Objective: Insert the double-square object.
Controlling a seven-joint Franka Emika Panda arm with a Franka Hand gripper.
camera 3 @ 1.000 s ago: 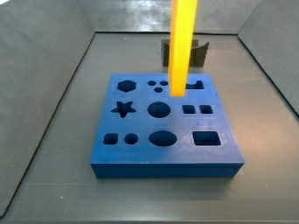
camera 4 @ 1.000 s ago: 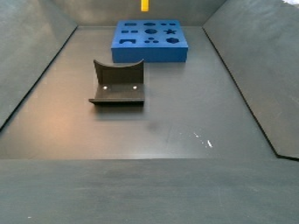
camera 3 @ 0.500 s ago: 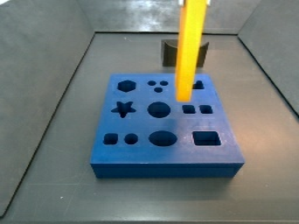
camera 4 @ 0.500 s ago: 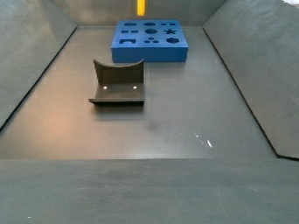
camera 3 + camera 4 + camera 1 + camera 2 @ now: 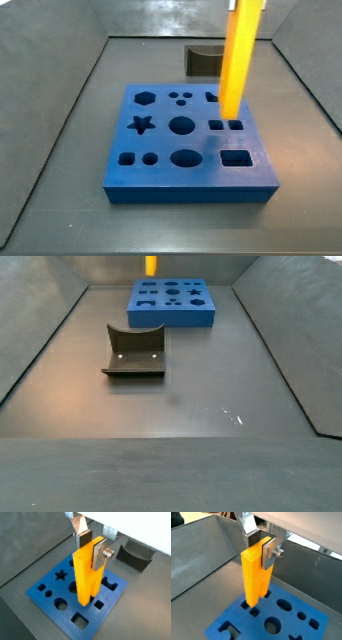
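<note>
The double-square object (image 5: 238, 55) is a long yellow-orange bar hanging upright. Its lower end hovers just above the pair of small square holes (image 5: 226, 125) in the blue block (image 5: 187, 165). In both wrist views my gripper (image 5: 91, 546) (image 5: 264, 543) is shut on the bar's upper end (image 5: 88, 572) (image 5: 256, 574), with a silver finger plate (image 5: 100, 554) pressed on each side. The block lies below it (image 5: 110, 597) (image 5: 291, 632). In a side view only the bar's tip (image 5: 150, 264) shows above the far block (image 5: 171, 303). The gripper itself is out of both side views, but for its finger edges at the top of one.
The dark fixture stands on the floor behind the block (image 5: 205, 58), nearer the camera in a side view (image 5: 135, 351), and shows in a wrist view (image 5: 133, 554). Grey walls enclose the floor on all sides.
The bar has moved right across the block in a side view, from over the upper middle holes to over the pair of square holes. It is still held.
</note>
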